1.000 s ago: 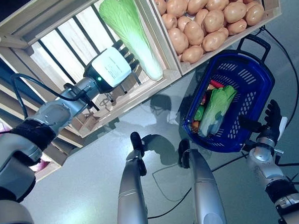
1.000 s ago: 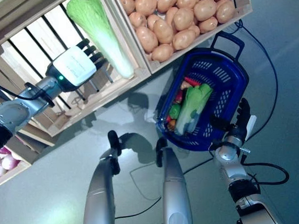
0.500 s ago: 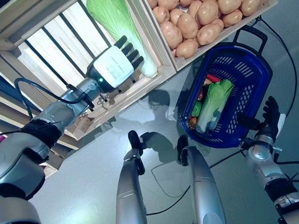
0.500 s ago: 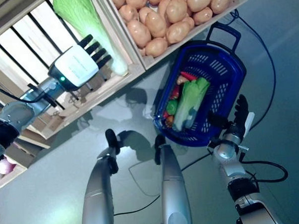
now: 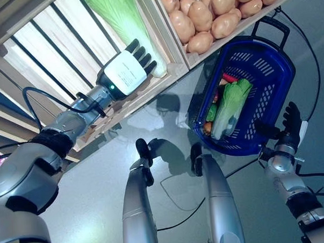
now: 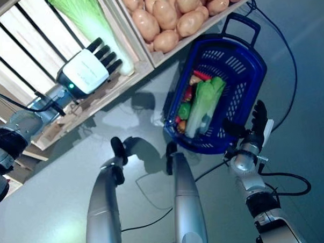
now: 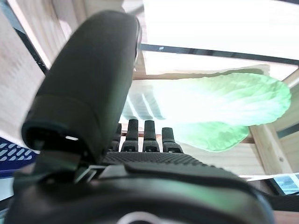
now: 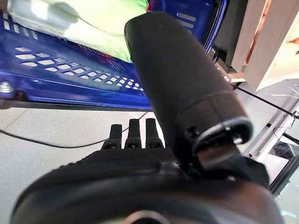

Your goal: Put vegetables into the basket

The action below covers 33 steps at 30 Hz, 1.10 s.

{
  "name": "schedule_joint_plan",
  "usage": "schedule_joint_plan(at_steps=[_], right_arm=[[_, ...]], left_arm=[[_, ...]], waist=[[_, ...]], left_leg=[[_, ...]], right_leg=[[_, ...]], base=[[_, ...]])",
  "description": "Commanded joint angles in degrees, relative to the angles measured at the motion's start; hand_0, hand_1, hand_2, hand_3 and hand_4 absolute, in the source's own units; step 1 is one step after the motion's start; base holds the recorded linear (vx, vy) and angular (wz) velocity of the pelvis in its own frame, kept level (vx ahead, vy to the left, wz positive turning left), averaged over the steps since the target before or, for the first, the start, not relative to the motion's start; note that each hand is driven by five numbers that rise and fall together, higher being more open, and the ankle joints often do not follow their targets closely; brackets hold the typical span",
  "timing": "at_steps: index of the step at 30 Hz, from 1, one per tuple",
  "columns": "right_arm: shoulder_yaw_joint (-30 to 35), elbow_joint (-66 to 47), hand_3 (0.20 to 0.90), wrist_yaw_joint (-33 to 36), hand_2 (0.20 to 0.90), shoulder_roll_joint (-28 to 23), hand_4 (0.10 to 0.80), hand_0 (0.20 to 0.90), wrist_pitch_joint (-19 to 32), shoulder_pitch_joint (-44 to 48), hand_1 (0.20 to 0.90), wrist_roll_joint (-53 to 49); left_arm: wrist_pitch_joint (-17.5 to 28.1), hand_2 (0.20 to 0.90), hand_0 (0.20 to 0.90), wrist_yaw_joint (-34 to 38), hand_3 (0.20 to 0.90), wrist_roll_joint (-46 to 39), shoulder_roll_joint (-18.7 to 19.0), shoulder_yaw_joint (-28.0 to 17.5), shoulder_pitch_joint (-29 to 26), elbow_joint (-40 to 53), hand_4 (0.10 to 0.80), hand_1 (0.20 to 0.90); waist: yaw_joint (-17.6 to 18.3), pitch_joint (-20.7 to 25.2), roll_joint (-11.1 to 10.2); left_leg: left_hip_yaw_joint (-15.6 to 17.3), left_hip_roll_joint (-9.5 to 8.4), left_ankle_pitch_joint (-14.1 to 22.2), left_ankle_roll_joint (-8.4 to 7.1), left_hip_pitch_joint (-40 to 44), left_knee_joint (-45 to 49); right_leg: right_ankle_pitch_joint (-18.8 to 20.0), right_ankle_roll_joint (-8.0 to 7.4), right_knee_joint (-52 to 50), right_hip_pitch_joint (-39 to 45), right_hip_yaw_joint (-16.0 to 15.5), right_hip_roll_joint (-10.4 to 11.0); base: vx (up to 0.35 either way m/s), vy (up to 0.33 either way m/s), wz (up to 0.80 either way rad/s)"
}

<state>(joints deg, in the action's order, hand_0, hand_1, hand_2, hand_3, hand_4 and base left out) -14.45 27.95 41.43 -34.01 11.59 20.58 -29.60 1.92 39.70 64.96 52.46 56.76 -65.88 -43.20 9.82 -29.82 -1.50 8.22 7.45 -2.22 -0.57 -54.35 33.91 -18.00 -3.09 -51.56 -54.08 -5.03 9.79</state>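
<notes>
My left hand (image 5: 128,71) is open, fingers straight, reaching into a wooden crate (image 5: 170,74) on the stand, its fingertips right beside the pale stem end of a long green napa cabbage (image 5: 124,18). The cabbage also shows past the fingers in the left wrist view (image 7: 219,107). The blue plastic basket (image 5: 273,73) stands on the floor and holds another napa cabbage (image 5: 229,105), a red vegetable (image 5: 229,77) and smaller green and orange pieces. My right hand (image 5: 289,128) is open, just beside the basket's near rim; the basket wall shows in the right wrist view (image 8: 70,74).
The wooden stand's slatted shelf (image 5: 46,56) fills the upper left. A second crate (image 5: 238,26) of potatoes stands just above the basket. The basket's dark handle (image 5: 271,28) lies toward that crate. Grey floor (image 5: 90,200) lies in front.
The whole picture has shifted, so the camera moved. My left hand has reached a little further along the crate toward the cabbage's stem end. The right hand stays by the basket.
</notes>
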Motion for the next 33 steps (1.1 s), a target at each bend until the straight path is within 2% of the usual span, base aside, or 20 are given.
schedule_joint_plan(at_steps=[1,8,13,21,27,33], right_arm=[[4.56,-4.51,0.9,1.79,0.9,-3.87,0.8,0.9,1.96,-1.25,0.9,2.84],[4.2,-6.05,0.9,1.64,0.9,-3.47,0.8,0.9,1.58,-1.2,0.9,3.29],[4.21,-6.43,0.9,1.48,0.9,-3.2,0.8,0.9,1.82,-2.1,0.9,3.54],[3.84,-7.17,0.9,1.84,0.9,-2.17,0.8,0.9,1.37,-1.37,0.9,3.97],[4.09,-6.83,0.9,1.9,0.9,-2.79,0.8,0.9,1.19,-1.15,0.9,3.29],[4.88,-6.23,0.9,1.55,0.9,-3.65,0.8,0.9,2.3,-2.24,0.9,2.56]], left_arm=[[-1.71,0.9,0.9,7.22,0.9,0.41,-0.55,-4.84,-6.99,-0.79,0.8,0.9],[-1.75,0.9,0.9,11.28,0.9,1.35,-1.24,-4.76,-8.69,-1.12,0.8,0.9],[0.54,0.9,0.9,14.74,0.9,2.62,-1.04,-5.08,-9.81,1.36,0.8,0.9],[-0.11,0.9,0.9,9.2,0.9,4.23,-2.06,-4.53,-10.99,3.8,0.8,0.9],[-3.82,0.9,0.9,4.2,0.9,0.06,-1.97,-2.98,-11.56,0.57,0.8,0.9],[-5.31,0.9,0.9,3.55,0.9,-2.04,-1.82,-2.49,-11.85,-3.46,0.8,0.9]], waist=[[0.51,0.02,-1.28],[1.19,0.02,-1.57],[1.28,0.02,-1.16],[1.47,0.02,-1.15],[1.93,0.02,-1.42],[2.17,0.02,-1.52]], left_leg=[[0.52,2.19,13.92,-1.34,2.13,9.54],[0.79,2.44,12.77,-1.76,2.22,7.81],[0.62,2.21,12.93,-1.81,2.27,8.26],[0.58,2.33,12.25,-2.1,2.55,7.31],[0.69,2.66,12.18,-2.1,2.25,7.65],[0.9,2.88,12.99,-1.71,1.54,9.38]], right_leg=[[7.81,-0.27,6.23,1.03,2.15,-1.5],[8.75,-0.48,8.08,0.94,2.46,-2.09],[8.4,-0.32,7.58,1.1,2.72,-2.33],[8.79,-0.48,8.61,1.47,2.58,-2.3],[9.26,-0.59,8.95,1.18,2.78,-2.41],[8.94,-0.29,8.09,0.71,3.03,-2.38]], base=[[0.021,-0.005,-0.04],[0.008,-0.006,-0.03],[0.002,-0.006,-0.06],[-0.001,-0.019,0.01],[0.0,0.0,0.0],[0.0,0.0,0.0]])
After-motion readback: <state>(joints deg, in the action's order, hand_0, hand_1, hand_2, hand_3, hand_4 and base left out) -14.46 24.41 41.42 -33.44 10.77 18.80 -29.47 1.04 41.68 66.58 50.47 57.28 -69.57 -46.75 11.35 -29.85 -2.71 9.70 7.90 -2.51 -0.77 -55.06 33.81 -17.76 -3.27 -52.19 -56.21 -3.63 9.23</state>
